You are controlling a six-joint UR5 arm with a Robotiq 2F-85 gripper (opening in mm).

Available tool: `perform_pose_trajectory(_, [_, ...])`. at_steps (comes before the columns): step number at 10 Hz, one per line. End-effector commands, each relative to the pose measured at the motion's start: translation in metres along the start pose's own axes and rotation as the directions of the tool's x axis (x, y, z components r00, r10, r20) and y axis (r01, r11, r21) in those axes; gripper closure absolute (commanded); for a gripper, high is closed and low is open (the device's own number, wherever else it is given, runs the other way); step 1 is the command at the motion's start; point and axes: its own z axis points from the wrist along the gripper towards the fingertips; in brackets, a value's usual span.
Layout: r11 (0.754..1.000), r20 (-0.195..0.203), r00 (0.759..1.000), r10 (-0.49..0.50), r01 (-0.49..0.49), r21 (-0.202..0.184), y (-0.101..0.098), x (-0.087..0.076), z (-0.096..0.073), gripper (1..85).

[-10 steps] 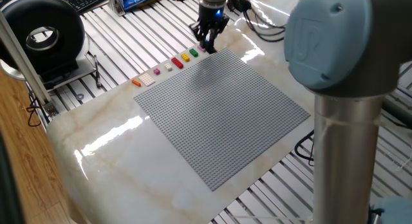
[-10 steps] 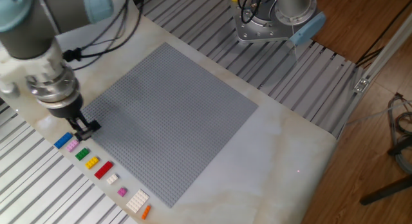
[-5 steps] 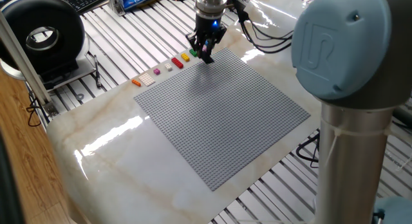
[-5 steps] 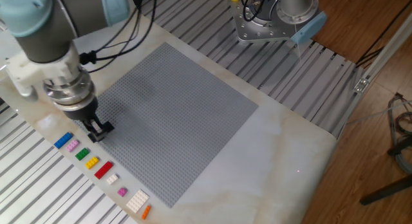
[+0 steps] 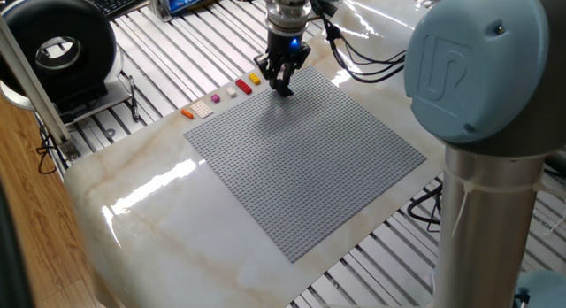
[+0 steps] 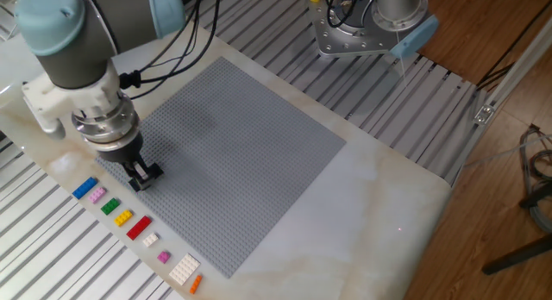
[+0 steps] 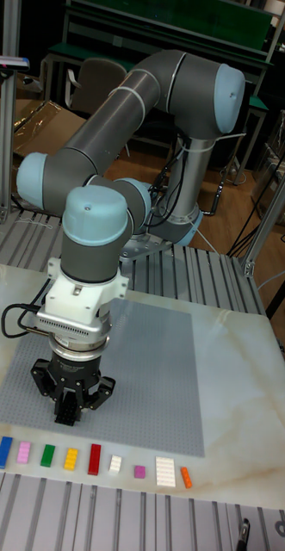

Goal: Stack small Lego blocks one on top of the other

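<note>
Marble-look counter [image 6: 405,205] with grey baseplate [image 6: 233,153] across the middle, slatted metal all around.

Row of small Lego blocks just off one baseplate edge, lying flat on the counter, none stacked: blue [image 7: 3,451], pink [image 7: 24,451], green [image 7: 47,455], yellow [image 7: 71,458], red [image 7: 94,459], small white [image 7: 115,464], tiny pink [image 7: 139,471], larger white [image 7: 165,472], orange [image 7: 186,477].

Gripper [image 7: 66,411] pointing straight down, over the baseplate near the row-side edge, closest to the blue/pink end [image 6: 90,191] of the row. Fingers close together, dark between tips; cannot tell if anything is held or if fully closed.
</note>
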Motion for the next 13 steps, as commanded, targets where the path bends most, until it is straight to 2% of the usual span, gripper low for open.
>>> perform_pose_trajectory(1, [1.0, 0.02, 1.0, 0.012, -0.012, -0.018, 0.006, -0.004, 0.01, 84.7])
perform_pose_trajectory(3, [1.0, 0.011, 1.0, 0.003, -0.003, 0.001, 0.001, -0.002, 0.009, 84.7])
perform_pose_trajectory(5, [1.0, 0.01, 1.0, 0.004, -0.004, -0.003, 0.002, -0.002, 0.008, 84.7])
perform_pose_trajectory(6, [1.0, 0.018, 1.0, 0.003, -0.003, 0.006, -0.001, -0.004, 0.008, 84.7])
perform_pose_trajectory(7, [1.0, 0.045, 0.999, 0.002, -0.003, 0.015, -0.003, -0.012, 0.007, 84.7])
perform_pose_trajectory(9, [1.0, 0.056, 0.998, -0.007, 0.006, 0.025, -0.007, -0.016, 0.004, 84.7])
perform_pose_trajectory(10, [0.998, 0.049, 0.999, -0.024, 0.021, 0.063, -0.016, -0.015, 0.004, 84.7])
perform_pose_trajectory(11, [0.997, 0.039, 0.999, -0.034, 0.031, 0.076, -0.02, -0.012, 0.004, 84.7])
perform_pose_trajectory(12, [0.997, 0.041, 0.999, -0.035, 0.032, 0.066, -0.017, -0.013, 0.004, 84.7])
perform_pose_trajectory(13, [0.996, 0.029, 0.999, -0.042, 0.04, 0.076, -0.02, -0.01, 0.004, 84.7])
